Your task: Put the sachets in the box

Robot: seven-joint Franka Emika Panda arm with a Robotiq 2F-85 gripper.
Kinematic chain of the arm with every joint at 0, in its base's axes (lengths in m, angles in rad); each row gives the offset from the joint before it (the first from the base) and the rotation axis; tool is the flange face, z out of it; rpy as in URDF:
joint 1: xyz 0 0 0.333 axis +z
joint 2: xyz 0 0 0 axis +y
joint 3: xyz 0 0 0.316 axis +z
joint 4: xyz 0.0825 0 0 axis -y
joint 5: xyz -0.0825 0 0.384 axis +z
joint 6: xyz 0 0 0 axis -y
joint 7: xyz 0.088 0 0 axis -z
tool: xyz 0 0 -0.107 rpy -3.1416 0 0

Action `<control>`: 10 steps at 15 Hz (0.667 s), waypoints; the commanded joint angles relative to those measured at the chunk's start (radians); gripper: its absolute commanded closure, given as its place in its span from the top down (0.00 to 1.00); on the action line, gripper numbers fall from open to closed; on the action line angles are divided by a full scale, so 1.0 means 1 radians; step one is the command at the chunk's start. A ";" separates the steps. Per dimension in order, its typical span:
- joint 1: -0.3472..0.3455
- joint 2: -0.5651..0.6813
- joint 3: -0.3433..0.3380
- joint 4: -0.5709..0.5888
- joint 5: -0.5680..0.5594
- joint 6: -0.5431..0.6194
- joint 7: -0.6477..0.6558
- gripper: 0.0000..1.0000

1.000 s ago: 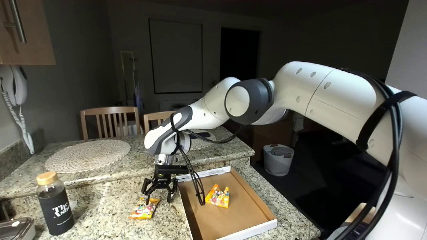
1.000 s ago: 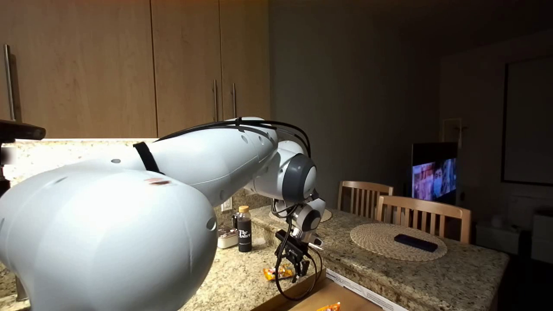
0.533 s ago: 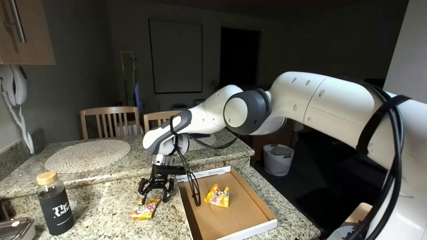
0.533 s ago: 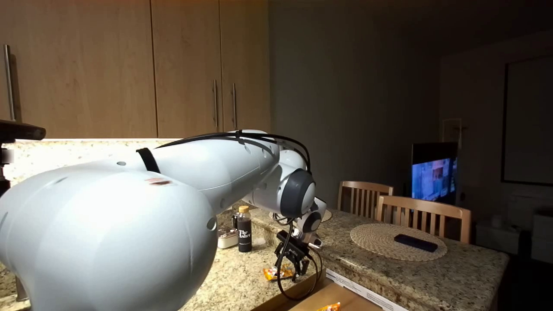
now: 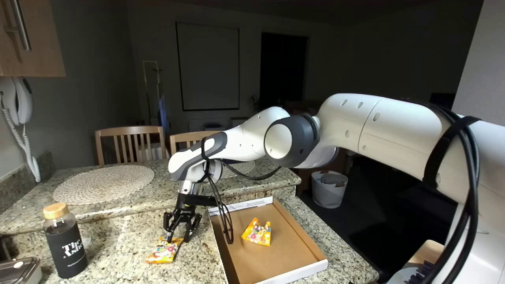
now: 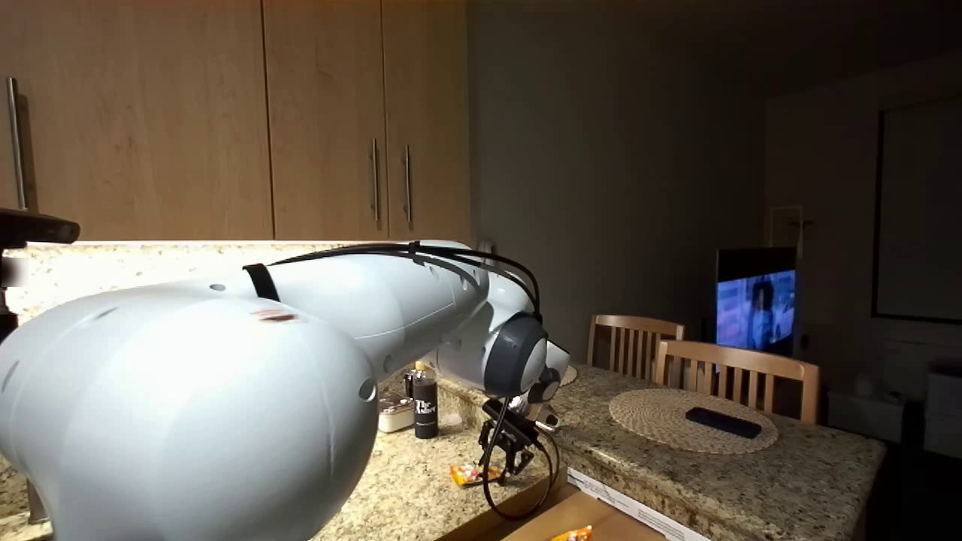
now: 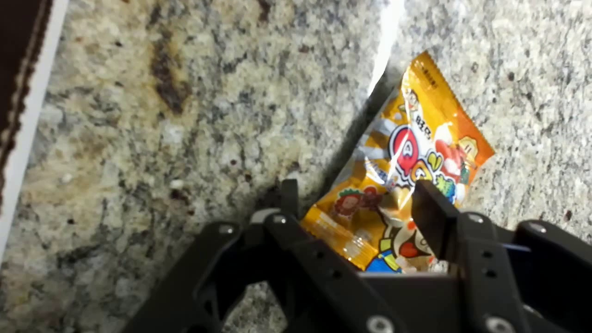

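Note:
One orange sachet [image 5: 163,251] lies on the granite counter left of the box. It also shows in the wrist view [image 7: 411,157] and in an exterior view [image 6: 467,475]. My gripper [image 5: 178,240] is low over its near end, pointing down. In the wrist view my gripper [image 7: 355,190] stands open, jaws part-way apart, with the sachet's end between them. One finger [image 7: 434,217] overlaps the sachet; the other sits just beside its edge. A second sachet [image 5: 258,233] lies inside the box [image 5: 284,252]; its tip shows in an exterior view [image 6: 575,534]. The box's edge also shows in the wrist view [image 7: 27,120].
A dark bottle [image 5: 66,246] with a wooden cap stands left of the sachet, with a lidded container [image 5: 19,270] beyond it. A raised counter ledge with round placemats [image 5: 104,184] runs behind. Wrist cables [image 5: 227,225] hang over the box's near-gripper side.
My gripper has moved slightly left in an exterior view, and its fingers have come closer together. The counter sachet has shifted a little away from the box. The boxed sachet stays put.

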 commanded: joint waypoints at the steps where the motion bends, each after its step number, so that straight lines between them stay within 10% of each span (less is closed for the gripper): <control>1: -0.013 0.036 0.030 0.054 0.015 -0.037 -0.042 0.34; 5: -0.016 0.057 0.046 0.081 0.015 -0.040 -0.042 0.07; 10: -0.012 0.051 0.023 0.082 0.073 -0.032 -0.073 0.03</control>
